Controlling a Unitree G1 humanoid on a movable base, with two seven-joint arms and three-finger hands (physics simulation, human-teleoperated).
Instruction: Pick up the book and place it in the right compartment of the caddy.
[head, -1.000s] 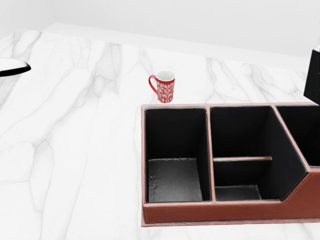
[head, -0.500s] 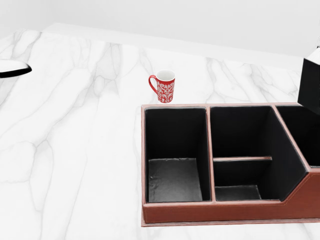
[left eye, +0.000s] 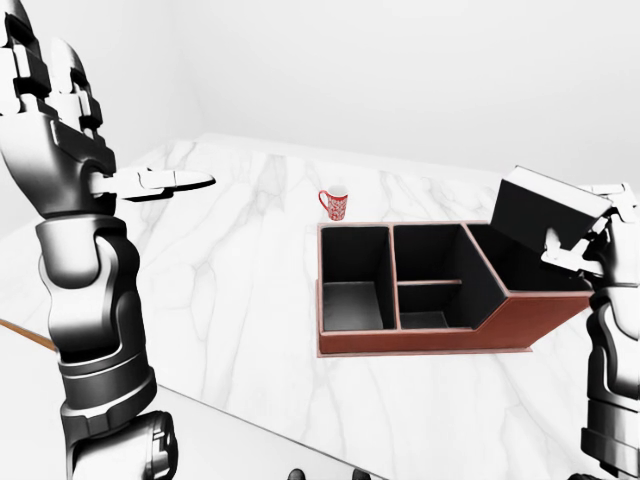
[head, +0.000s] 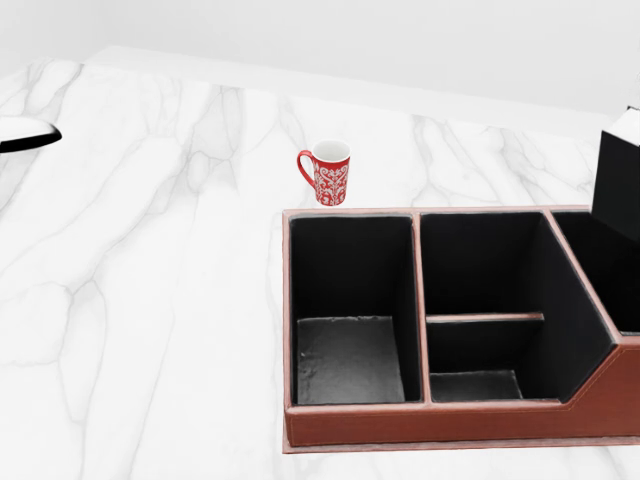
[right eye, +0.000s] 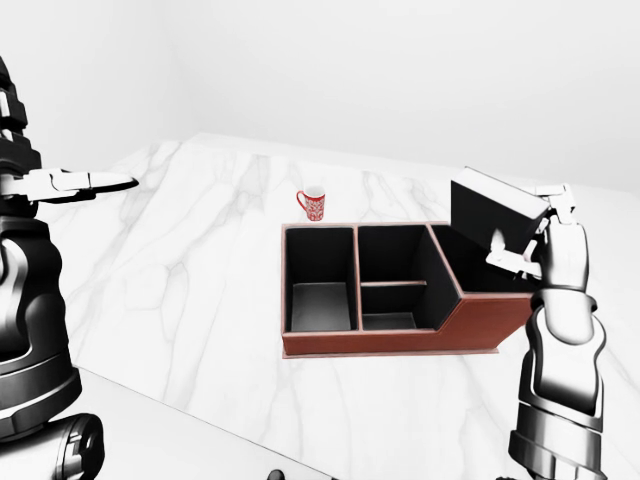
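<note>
Book position change at the head view's right edge

The black rectangular book with white page edges (head: 622, 185), gripped by the right robot hand (right eye: 535, 245), has moved further into the head view over the last second: its dark face now reaches lower and wider along the right edge, above the right compartment of the brown leather caddy with black lining (head: 450, 420). The book is tilted, one corner pointing down toward that compartment. It has not entered the compartment.

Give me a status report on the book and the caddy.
Right robot hand shut on book, tilted above caddy right compartment. Left robot hand raised, open, empty. Red mug beyond caddy, clear of path.
</note>
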